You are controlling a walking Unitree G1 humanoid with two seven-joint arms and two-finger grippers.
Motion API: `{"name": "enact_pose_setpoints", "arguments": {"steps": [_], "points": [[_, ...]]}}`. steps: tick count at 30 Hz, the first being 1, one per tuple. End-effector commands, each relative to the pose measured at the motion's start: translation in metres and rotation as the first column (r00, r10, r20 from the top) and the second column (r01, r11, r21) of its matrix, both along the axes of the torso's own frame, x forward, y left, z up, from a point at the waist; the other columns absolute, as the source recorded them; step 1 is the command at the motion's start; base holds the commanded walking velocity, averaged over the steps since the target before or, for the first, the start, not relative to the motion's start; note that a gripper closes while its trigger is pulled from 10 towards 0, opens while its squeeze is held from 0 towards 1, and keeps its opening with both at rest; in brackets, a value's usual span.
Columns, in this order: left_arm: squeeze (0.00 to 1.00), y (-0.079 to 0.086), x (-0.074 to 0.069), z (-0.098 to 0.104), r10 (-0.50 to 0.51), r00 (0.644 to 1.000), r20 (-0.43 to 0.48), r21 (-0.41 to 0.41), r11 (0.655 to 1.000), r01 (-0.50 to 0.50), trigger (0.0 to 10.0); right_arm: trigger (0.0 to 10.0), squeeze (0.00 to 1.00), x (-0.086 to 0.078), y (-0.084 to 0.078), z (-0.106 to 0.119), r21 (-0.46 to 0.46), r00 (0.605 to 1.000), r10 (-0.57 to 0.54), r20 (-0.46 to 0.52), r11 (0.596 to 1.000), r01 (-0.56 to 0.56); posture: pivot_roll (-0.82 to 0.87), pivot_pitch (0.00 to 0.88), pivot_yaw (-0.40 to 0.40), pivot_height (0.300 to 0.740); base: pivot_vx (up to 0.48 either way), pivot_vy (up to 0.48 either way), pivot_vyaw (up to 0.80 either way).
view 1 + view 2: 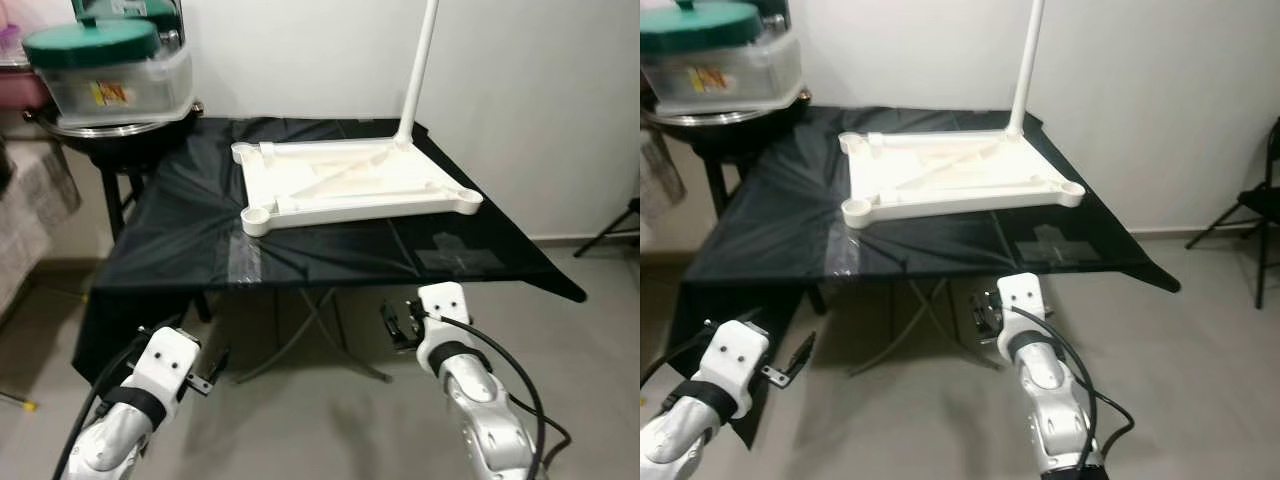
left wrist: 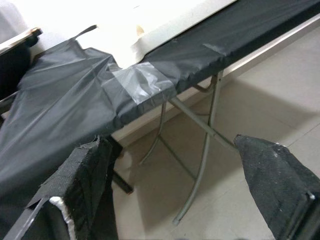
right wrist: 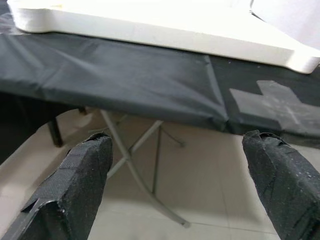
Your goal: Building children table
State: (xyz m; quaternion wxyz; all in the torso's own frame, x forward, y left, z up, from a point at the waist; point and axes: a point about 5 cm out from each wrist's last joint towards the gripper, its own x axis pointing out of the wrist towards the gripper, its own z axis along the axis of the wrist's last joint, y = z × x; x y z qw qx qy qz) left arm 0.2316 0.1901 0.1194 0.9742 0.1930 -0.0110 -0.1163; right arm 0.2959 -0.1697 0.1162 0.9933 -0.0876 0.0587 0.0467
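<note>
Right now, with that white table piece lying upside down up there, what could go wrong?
The single fitted leg stands tall at one corner of the tabletop; a knock might tip or loosen it. The black cover looks loose and slippery, so the tabletop may slide when pushed. Both the left gripper and right gripper wait open in front of the table.

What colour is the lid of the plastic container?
The lid is dark green, clearest in the left eye view.
</note>
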Motion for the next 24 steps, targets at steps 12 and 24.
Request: {"name": "enact_pose_setpoints", "arguments": {"steps": [12,24], "points": [[0.0,-0.0027,-0.0022,-0.0034,-0.007,1.0,-0.014,-0.004,1.0,0.007,10.0,10.0,0.0,0.0001,-0.0032,-0.0025,0.009,1.0,-0.006,-0.017,1.0,0.006,0.01,0.0,-0.048,0.74,0.0,0.0,0.0],[0.0,-0.0022,-0.0028,-0.0046,-0.012,1.0,-0.019,0.004,1.0,0.012,10.0,10.0,0.0,-0.0026,-0.0045,-0.0052,0.01,0.999,-0.018,-0.034,1.0,0.019,0.01,0.0,-0.038,0.74,0.0,0.0,0.0]]}}
